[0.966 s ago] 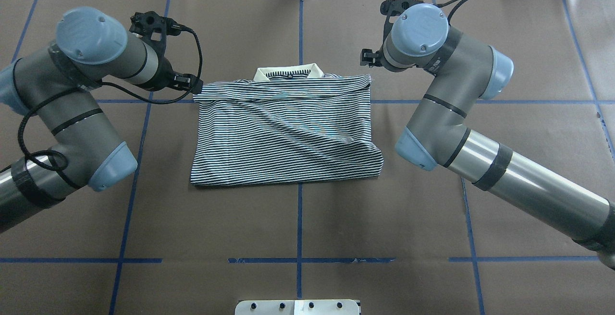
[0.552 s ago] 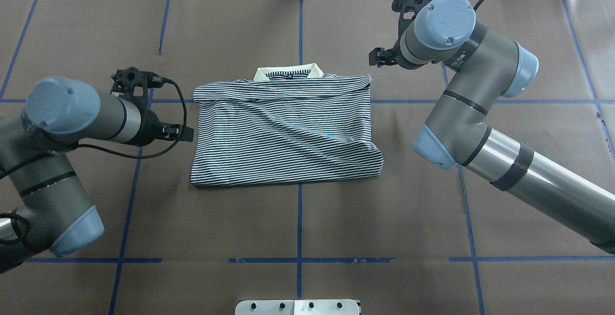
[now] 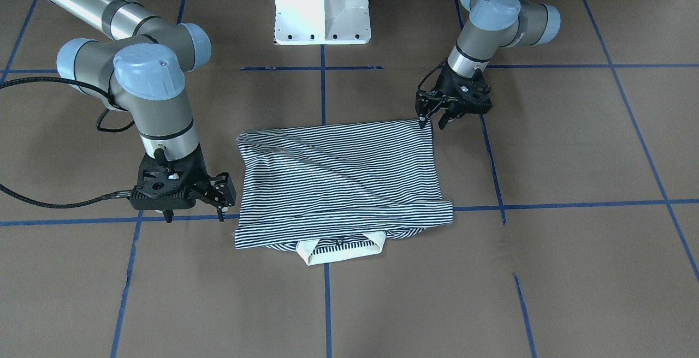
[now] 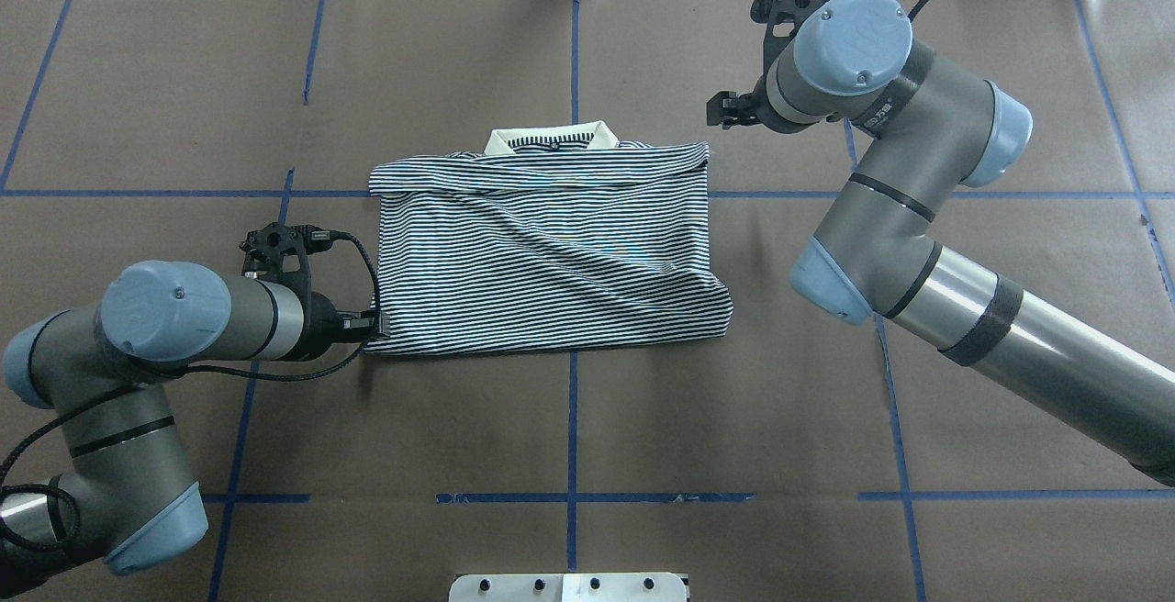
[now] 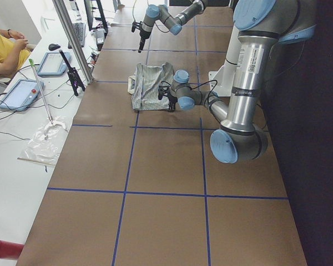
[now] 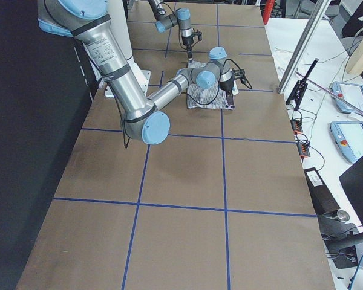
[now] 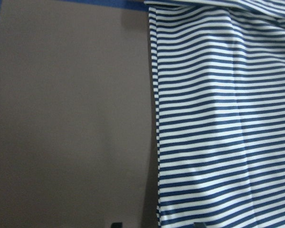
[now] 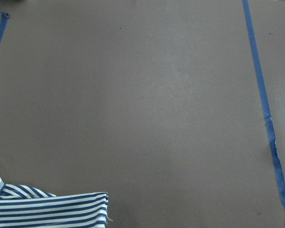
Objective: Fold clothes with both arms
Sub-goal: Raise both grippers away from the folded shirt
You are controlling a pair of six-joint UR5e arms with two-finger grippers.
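We look down on a brown worktop [image 4: 569, 418] with a striped shirt [image 4: 542, 253] lying at its middle. The shirt is already gathered into a rough rectangle: no sleeves show, a slanting crease runs across the top layer, and the far edge is turned over on itself. We judge the folding to be well along, with at least one more fold left to make it compact and some wrinkles left to smooth.

The left hand [image 4: 372, 327] sits low at the shirt's near left corner. Its fingers are spread, and its wrist view shows the cloth's edge running between the two fingertips, so it holds nothing yet. The right hand [image 3: 195, 216] hangs near the far right corner, clear of the cloth, with its fingers spread wide and empty. Its wrist view shows only that corner at the frame's bottom left.

The cream collar [image 4: 551, 136] peeks out from under the far edge.
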